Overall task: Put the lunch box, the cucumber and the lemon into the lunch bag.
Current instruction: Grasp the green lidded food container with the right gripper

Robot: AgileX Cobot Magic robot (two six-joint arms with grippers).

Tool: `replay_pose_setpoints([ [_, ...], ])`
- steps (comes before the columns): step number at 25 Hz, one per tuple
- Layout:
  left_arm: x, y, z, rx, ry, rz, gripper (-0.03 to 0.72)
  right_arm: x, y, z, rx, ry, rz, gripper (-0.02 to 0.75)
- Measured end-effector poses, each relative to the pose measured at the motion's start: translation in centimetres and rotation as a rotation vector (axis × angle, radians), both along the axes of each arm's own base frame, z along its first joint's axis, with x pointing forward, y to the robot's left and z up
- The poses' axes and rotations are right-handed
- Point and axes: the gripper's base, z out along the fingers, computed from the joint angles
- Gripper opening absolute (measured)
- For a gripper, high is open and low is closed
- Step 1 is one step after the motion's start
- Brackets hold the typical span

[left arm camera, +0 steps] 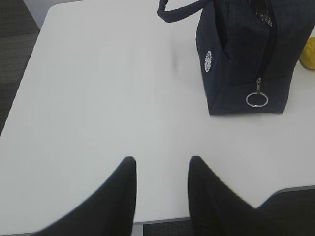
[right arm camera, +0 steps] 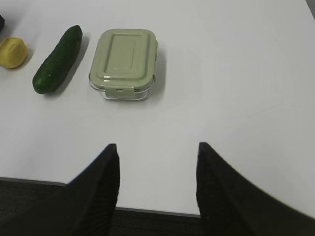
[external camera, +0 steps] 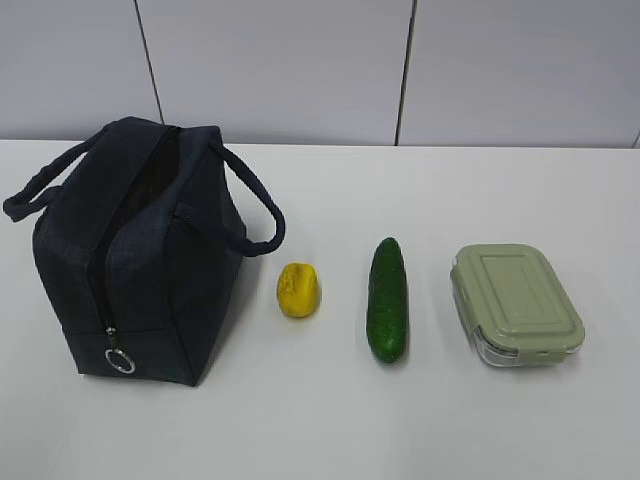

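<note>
A rectangular clear lunch box (external camera: 517, 305) with rounded corners and a sage-green clip-on lid lies flat toward the right side of the white desk (external camera: 330, 420), its lid shut. Just left of it, apart from it, lies the dark green, glossy, bumpy-skinned cucumber (external camera: 388, 299), straight, its length running from the desk's near edge toward its far edge. Left of the cucumber, again with a gap, sits the small, lumpy, bright yellow lemon (external camera: 299, 290). Further left stands the dark navy fabric lunch bag (external camera: 140, 250), box-shaped and upright, with two loop handles falling to either side. Its top zipper is drawn open along the top, and the metal ring pull (external camera: 120, 361) hangs low on the near end face. A small round white logo (left arm camera: 207, 61) shows on one side panel in the left wrist view.

The left gripper (left arm camera: 160, 189) hangs over the near edge of the desk, on the bag's side, its two dark fingers partly apart with nothing between them. The right gripper (right arm camera: 157, 177) hangs over the near edge in front of the lunch box, its fingers spread wider, also empty.
</note>
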Motion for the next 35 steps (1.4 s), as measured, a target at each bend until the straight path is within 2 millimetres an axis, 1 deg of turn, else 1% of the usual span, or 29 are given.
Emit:
replay_pose_setpoints([
  [35,0.00,0.00,0.00,0.000,0.000,0.000,0.239,0.00,0.00,0.00,0.000,0.001,0.000,0.382],
])
